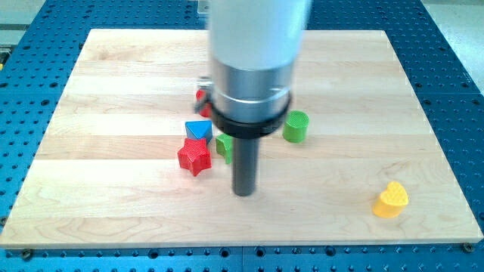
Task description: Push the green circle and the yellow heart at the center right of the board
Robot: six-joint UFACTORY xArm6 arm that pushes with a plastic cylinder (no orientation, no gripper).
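My tip [243, 192] rests on the wooden board [113, 83] just below the middle, touching no block; being a bare rod, it has nothing to open or close and holds nothing. The green circle [296, 126] stands up and to the view's right of the tip, near it but apart. The yellow heart [391, 200] lies well apart, toward the view's bottom right corner. Close on the view's left of the rod sit a red star [194, 156], a blue block [199, 129] and a second green block [224, 144], partly hidden by the rod; a small red block [201, 96] peeks out behind the arm.

The 2 targets are not yet together at the center right. To do this well, I judge the tip should swing round to the view's left of the green circle and push through its middle toward the right, so it does not roll aside. The heart needs a push from below, up toward the right edge's midpoint. Keep clear of the cluster on the left
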